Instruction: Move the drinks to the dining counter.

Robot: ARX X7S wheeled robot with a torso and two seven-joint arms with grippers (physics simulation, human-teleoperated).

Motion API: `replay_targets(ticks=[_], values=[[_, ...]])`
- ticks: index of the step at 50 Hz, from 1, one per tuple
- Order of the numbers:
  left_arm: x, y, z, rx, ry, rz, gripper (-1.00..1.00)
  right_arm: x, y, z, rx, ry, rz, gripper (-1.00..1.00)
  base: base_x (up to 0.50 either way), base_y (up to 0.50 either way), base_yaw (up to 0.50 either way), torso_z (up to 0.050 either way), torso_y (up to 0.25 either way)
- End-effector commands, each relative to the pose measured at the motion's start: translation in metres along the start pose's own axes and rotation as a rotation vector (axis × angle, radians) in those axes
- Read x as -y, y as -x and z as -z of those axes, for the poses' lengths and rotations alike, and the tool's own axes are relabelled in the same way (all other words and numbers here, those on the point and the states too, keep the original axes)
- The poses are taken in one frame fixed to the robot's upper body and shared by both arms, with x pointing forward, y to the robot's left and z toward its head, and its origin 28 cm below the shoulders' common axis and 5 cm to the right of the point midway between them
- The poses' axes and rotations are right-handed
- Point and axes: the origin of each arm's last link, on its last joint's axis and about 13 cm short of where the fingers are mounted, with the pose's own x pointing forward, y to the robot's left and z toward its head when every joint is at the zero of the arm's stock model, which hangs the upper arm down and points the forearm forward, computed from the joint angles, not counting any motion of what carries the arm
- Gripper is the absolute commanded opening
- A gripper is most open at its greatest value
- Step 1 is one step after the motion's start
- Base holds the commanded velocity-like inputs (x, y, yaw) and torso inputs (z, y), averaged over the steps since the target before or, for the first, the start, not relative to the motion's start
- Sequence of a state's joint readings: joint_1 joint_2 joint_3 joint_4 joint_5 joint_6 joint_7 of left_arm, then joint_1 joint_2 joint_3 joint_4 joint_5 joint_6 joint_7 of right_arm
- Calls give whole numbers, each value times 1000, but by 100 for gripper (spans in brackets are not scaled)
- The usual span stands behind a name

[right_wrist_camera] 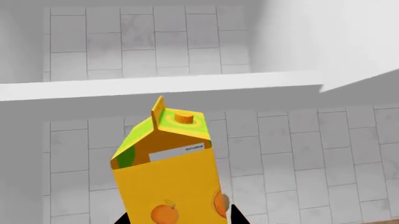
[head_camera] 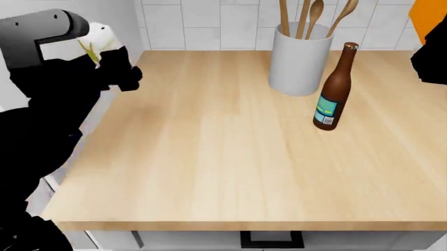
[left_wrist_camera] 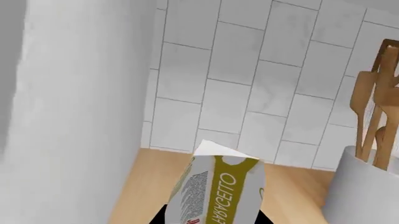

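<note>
My left gripper [left_wrist_camera: 212, 220] is shut on the small white carton [left_wrist_camera: 218, 191], which shows an olive-yellow band and fine print. In the head view this carton [head_camera: 94, 37] is held above the wood countertop's far left corner. My right gripper [right_wrist_camera: 177, 220] is shut on the yellow-orange gable-top juice carton [right_wrist_camera: 171, 172], held upright and raised in front of the tiled wall; in the head view the carton [head_camera: 427, 15] is at the top right edge. The brown bottle with a blue label [head_camera: 334, 89] stands upright on the countertop. The dining counter is out of view.
A white crock of wooden spoons [head_camera: 300, 57] stands just behind and left of the bottle; it also shows in the left wrist view [left_wrist_camera: 361, 186]. The butcher-block countertop [head_camera: 209, 157] meets a white tiled backsplash [head_camera: 202, 21]. A white wall [left_wrist_camera: 68, 116] rises to the left.
</note>
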State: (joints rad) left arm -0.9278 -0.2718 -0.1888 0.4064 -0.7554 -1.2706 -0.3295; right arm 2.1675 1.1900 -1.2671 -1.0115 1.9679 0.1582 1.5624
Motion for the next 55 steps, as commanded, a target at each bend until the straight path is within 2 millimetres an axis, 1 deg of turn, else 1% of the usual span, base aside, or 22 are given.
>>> replay_targets(ticks=[1, 3, 6, 8, 9, 13, 19, 23, 33, 39, 47, 55], values=[[11, 90, -25, 180, -163, 36, -100, 3, 12, -12, 93, -13, -27, -100, 0, 0, 0, 0, 11], [13, 94, -28, 191, -160, 49, -100, 2, 14, -17, 113, -14, -40, -100, -500, 125, 0, 0, 6], [13, 96, -29, 194, -152, 60, -100, 1, 14, -17, 123, -19, -37, -100, -500, 133, 0, 0, 0], [11, 94, -27, 196, -185, 22, -100, -1, 13, -17, 126, -23, -41, -100, -500, 131, 0, 0, 0], [10, 93, -26, 182, -149, 36, -100, -1, 13, -17, 130, -23, -42, -100, -500, 133, 0, 0, 0], [6, 92, -25, 181, -158, 27, -100, -3, 11, -15, 125, -18, -49, -100, -500, 133, 0, 3, 0], [6, 92, -27, 183, -162, 26, -100, -4, 11, -15, 118, -18, -56, -100, -500, 132, 0, 0, 0], [8, 92, -28, 184, -161, 36, -100, -4, 11, -14, 123, 18, -51, -100, -500, 167, 0, 3, 0], [7, 91, -27, 179, -151, 33, -100, -3, 12, -15, 136, 32, -56, -100, -499, 320, 0, 1, 0], [12, 90, -31, 180, -172, 53, -100, -3, 12, -15, 133, 29, -51, -100, -492, 337, 0, 0, 0], [12, 88, -27, 169, -179, 55, -100, -1, 12, -14, 136, 40, -40, -100, -477, 354, 0, 1, 0], [11, 88, -27, 170, -178, 53, -100, -2, 12, -14, 135, 39, -44, -100, -466, 369, 0, 1, 0]])
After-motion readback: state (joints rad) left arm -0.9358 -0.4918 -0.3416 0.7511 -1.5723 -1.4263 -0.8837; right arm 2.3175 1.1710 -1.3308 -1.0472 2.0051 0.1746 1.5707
